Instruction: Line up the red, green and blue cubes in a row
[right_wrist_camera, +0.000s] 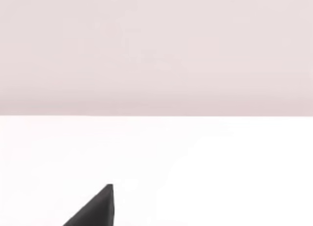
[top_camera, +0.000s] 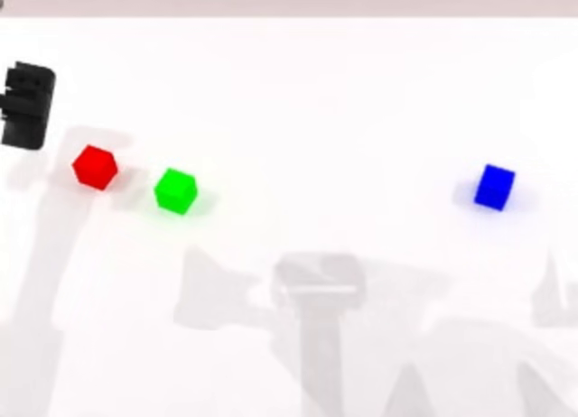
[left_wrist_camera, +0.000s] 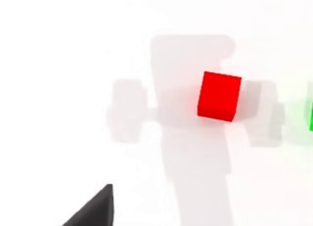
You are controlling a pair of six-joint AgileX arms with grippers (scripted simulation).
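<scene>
The red cube (top_camera: 95,167) sat on the white table (top_camera: 343,110) near the left side, and the green cube (top_camera: 175,190) sat just beside it, a little to its right. They were close but did not touch. The blue cube (top_camera: 494,187) was all alone, well apart from them, over on the right side. So two cubes looked about lined up, and the blue one still needed to join the row.

The left gripper (top_camera: 27,106) hung at the far left edge of the table, near the red cube, with nothing in it. From above it was only a dark block, and the left wrist view showed just one dark finger tip (left_wrist_camera: 95,209), so I could not tell if its fingers were apart or together. The right arm did not show from above. Its wrist view showed only one dark finger tip (right_wrist_camera: 95,209), bare table and the far wall, so its fingers could not be judged either.

The cubes looked small, hard and probably light, much smaller than the gripper. They would likely not bend or break. Their sides looked flat and smooth, so a cube might slip or turn if pinched on a corner. The best hold was probably on two flat sides that face away from each other, near the middle, coming straight down from above. The red and green cubes sat turned a bit, so the fingers should turn to match.
</scene>
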